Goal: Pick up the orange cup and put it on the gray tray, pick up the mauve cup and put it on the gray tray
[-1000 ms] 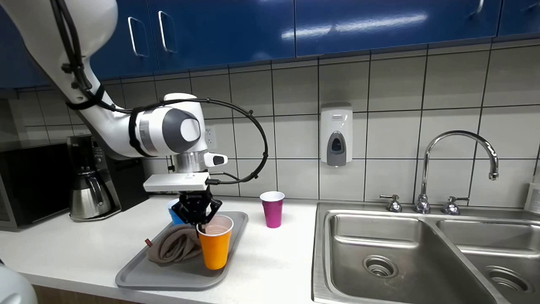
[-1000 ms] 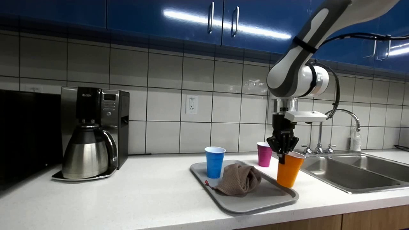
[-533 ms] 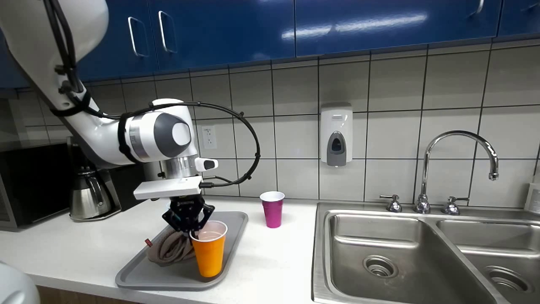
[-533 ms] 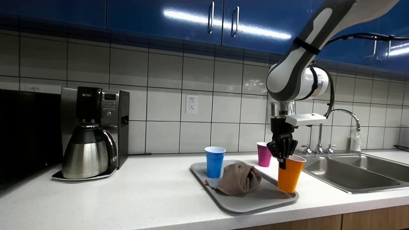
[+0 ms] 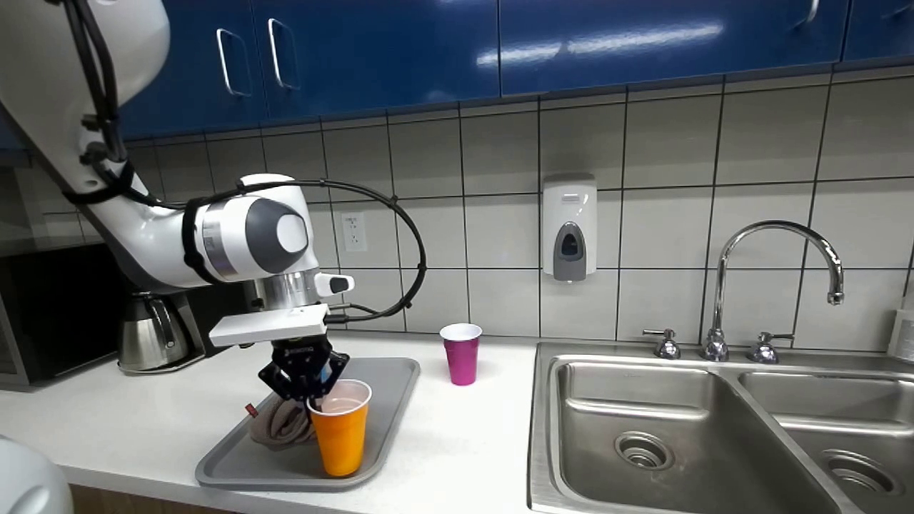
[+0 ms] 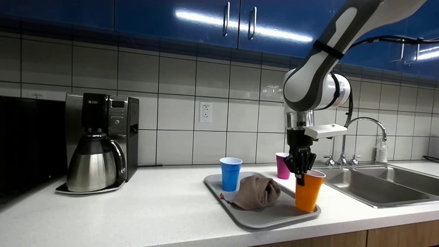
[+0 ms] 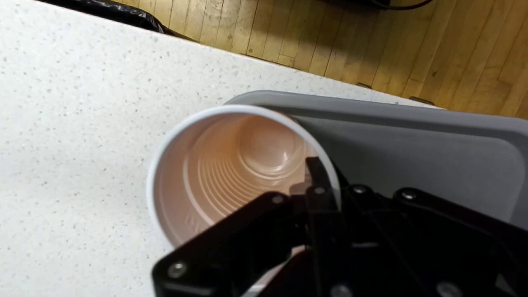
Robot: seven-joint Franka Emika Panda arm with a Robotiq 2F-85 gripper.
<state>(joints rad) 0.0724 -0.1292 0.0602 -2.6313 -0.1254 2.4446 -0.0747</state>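
Between pincer (image 7: 328, 169) tips, apparently; orange cup (image 5: 341, 439) rim

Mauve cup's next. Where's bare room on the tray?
Bare on the gray tray: the corner nearest the mauve cup, behind the orange cup, and between towel and front rim. Crowded: where the towel lies beside the blue cup.

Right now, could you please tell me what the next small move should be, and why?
I'd probably lower the gripper gently to seat the orange cup flat on the gray tray: the jaws are shut on the cup's wall, the cup leans slightly, and its base appears over a tray corner, yet contact is unclear.
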